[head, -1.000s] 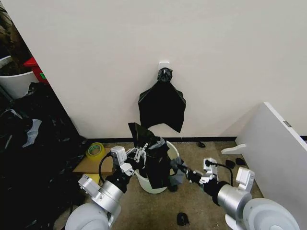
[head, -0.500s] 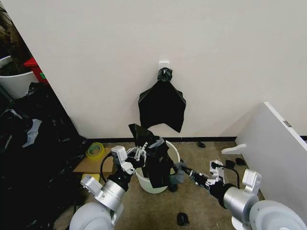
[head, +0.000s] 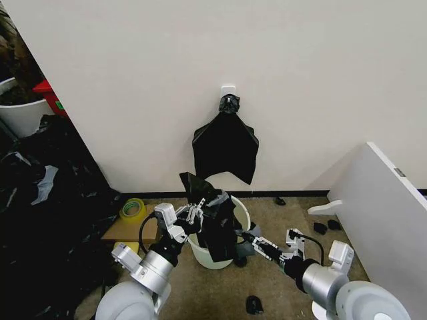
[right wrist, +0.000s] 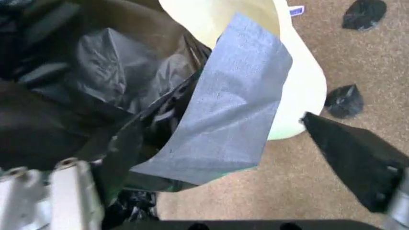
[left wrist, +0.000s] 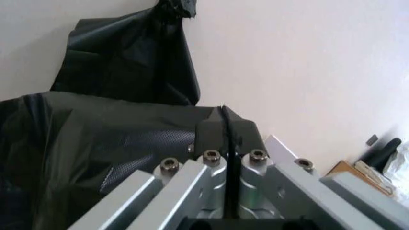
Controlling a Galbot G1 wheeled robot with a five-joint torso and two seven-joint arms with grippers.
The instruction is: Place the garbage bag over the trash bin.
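While draped over the trash bin (head: pixel 235 227), garbage bag (head: pixel 215 223) apparently between both tools.

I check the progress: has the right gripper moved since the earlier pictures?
Yes. The right gripper sank slightly and opened wide beside the bin's rim.

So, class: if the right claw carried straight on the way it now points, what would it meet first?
Most likely the garbage bag draped over the trash bin: the right claw, open, points at it from close by, though depth is hard to judge.
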